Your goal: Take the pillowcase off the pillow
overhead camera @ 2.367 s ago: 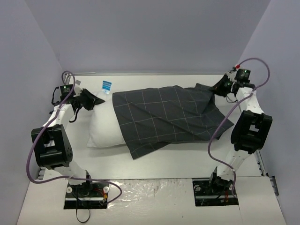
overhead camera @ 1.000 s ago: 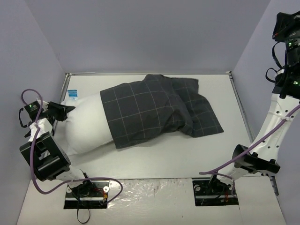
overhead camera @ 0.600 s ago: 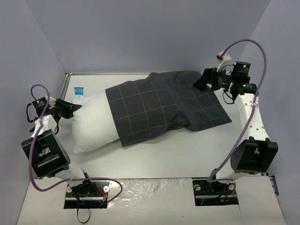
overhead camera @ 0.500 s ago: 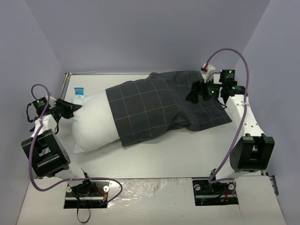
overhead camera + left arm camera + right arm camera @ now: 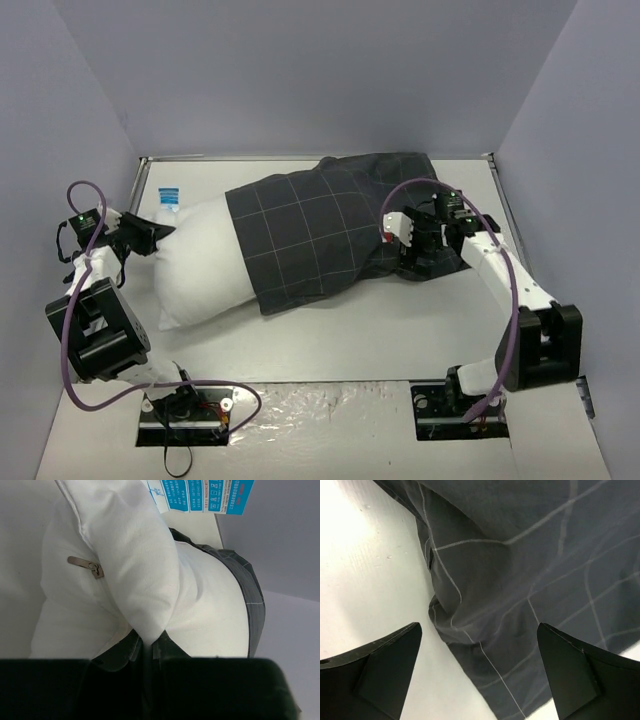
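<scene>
Over the right part of the white counter [image 5: 350, 340], the right hand [image 5: 408, 252] hangs with its jaws spread wide over the slack, empty end of the pillowcase [image 5: 320, 225]. In its wrist view the two fingers straddle a bunched fold at the cloth's edge; whether they touch the fabric cannot be told. Across at the left, the left hand [image 5: 143, 232] is clamped tight on a pinched fold of the pillow [image 5: 200, 255] at its bare white end, just below a small metal zip pull [image 5: 90, 565]. The pillow lies slantwise across the middle of the counter. Its left part is uncovered and the rest sits inside the dark checked sleeve, which runs on past it to the far right. A blue tag [image 5: 168, 196] lies on the counter at the pillow's far-left corner.

The step in hand appears to be a fresh grasp on the cover, which is partly off (perhaps halfway, judging by the bare white showing). The next move calls for the right hand to settle onto that fold, close on cloth alone, and draw it rightward. Meanwhile the left hand anchors the pillow against the pull.
</scene>
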Robot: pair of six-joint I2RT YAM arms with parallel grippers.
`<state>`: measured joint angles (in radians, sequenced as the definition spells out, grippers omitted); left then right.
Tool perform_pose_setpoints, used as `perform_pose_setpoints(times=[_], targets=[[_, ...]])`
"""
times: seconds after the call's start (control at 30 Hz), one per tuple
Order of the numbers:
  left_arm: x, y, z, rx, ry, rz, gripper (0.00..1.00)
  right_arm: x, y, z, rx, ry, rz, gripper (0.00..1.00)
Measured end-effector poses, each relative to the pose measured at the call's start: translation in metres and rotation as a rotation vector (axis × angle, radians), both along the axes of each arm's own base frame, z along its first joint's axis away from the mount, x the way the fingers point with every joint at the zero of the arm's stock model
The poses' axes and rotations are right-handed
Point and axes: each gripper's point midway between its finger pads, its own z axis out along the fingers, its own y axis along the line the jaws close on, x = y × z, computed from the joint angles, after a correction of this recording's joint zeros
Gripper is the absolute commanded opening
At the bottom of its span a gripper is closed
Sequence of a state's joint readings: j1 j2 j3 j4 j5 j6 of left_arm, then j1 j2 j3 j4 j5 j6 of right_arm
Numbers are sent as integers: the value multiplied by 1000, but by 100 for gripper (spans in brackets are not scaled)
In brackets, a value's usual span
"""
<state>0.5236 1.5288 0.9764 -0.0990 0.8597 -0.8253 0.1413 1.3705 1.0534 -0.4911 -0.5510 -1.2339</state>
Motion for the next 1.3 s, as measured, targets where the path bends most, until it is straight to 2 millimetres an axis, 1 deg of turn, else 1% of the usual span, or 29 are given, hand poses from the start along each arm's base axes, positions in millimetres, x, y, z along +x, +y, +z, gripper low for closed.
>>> perform_pose_setpoints(times=[0.03, 0.13, 0.2, 0.23, 0.27, 0.3, 0.33, 0.4, 0.47, 0.57, 0.63, 0.7, 0.73, 0.77, 0.83, 0.87, 0.9, 0.97, 1.07, 1.17, 1.2, 1.23, 1.3], targets=[[0, 0, 0, 0, 0, 0, 2, 4, 1, -11, -16, 20, 6, 93], [-1, 0, 1, 2, 0, 0, 2, 8, 6, -43, -46, 96, 20, 81], [-1, -1, 2, 2, -1, -1, 2, 8, 11, -60, -60, 137, 25, 62], [-2, -1, 2, 2, -1, -1, 2, 9, 13, -66, -62, 154, 19, 49], [-2, -1, 2, 2, -1, -1, 2, 11, 13, -69, -64, 163, 11, 34], [-2, -1, 3, 2, -1, -1, 2, 14, 15, -70, -65, 167, 0, 5], [-2, -1, 3, 1, -1, -2, 2, 17, 14, -70, -66, 168, -21, 0], [-3, -2, 3, -3, 2, -4, 2, 25, 11, -63, -60, 164, -79, 0], [-4, -3, 2, -7, 10, -4, 2, 36, 5, -49, -41, 143, -135, 0], [-7, -5, 1, -20, 23, -9, 2, 64, -19, -12, 27, 74, -253, 0], [-9, -10, 0, -38, 34, -23, 2, 85, -40, 30, 101, 0, -333, 0], [-13, -18, 0, -63, 51, -45, 2, 101, -57, 76, 181, -82, -389, 0], [-15, -23, 0, -78, 57, -61, 2, 105, -62, 101, 229, -119, -405, 0], [-16, -28, 0, -89, 61, -76, 2, 107, -67, 123, 254, -163, -417, 0], [-18, -34, 1, -107, 64, -97, 2, 104, -67, 159, 317, -212, -421, 0], [-19, -35, 2, -113, 66, -101, 2, 100, -65, 176, 346, -235, -419, 0], [-19, -35, 2, -114, 66, -102, 2, 96, -62, 185, 367, -245, -417, 0], [-19, -34, 1, -114, 67, -99, 2, 88, -56, 198, 406, -249, -414, 0], [-20, -32, 1, -113, 70, -92, 2, 83, -52, 201, 444, -228, -423, 0], [-21, -30, 0, -112, 73, -88, 2, 83, -51, 195, 454, -202, -438, 0], [-22, -29, -1, -113, 75, -87, 2, 82, -51, 193, 452, -196, -442, 3], [-22, -29, -1, -114, 78, -85, 2, 82, -52, 189, 447, -190, -444, 9], [-23, -26, -2, -111, 80, -78, 2, 85, -59, 178, 416, -194, -459, 12]])
